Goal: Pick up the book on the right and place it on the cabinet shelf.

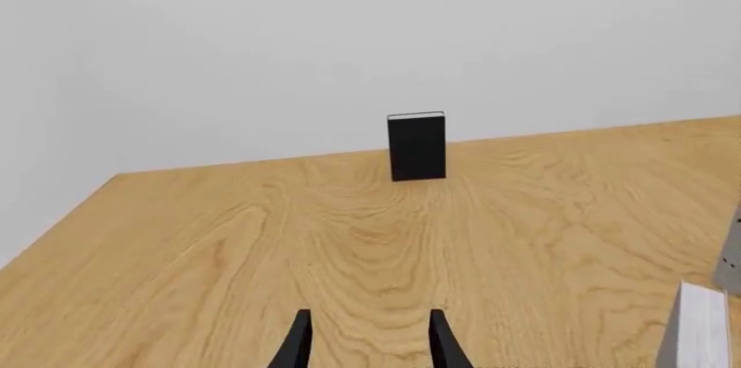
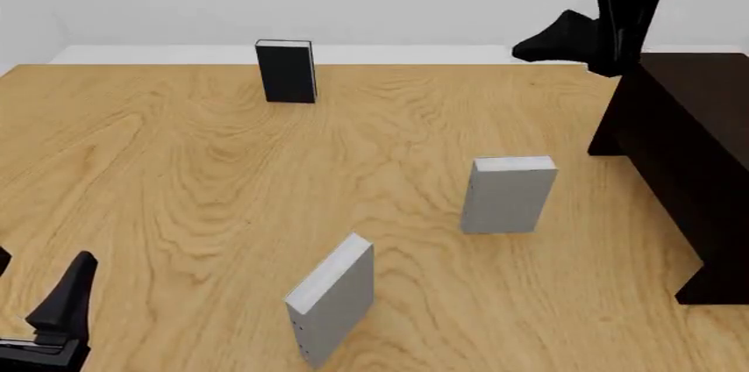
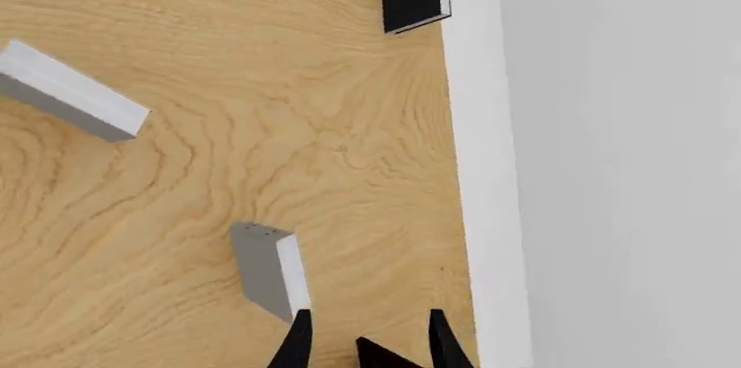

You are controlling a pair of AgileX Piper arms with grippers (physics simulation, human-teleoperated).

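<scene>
The book (image 2: 507, 194) is a thick pale grey-white block standing upright on the table right of centre, a short way left of the cabinet shelf (image 2: 690, 139), a big, almost black cabinet at the right edge. In the right wrist view the book (image 3: 266, 268) lies far below my right gripper (image 3: 368, 344), which is open with nothing between its fingers. The right arm (image 2: 609, 12) hangs high over the cabinet's far end. My left gripper (image 2: 38, 289) is open and low at the near left corner; it also shows in the left wrist view (image 1: 370, 344).
A black book (image 2: 286, 71) with a white page edge stands upright at the far side of the table. A slimmer grey book (image 2: 332, 299) stands at an angle near the front, middle. The table's far edge meets a white wall.
</scene>
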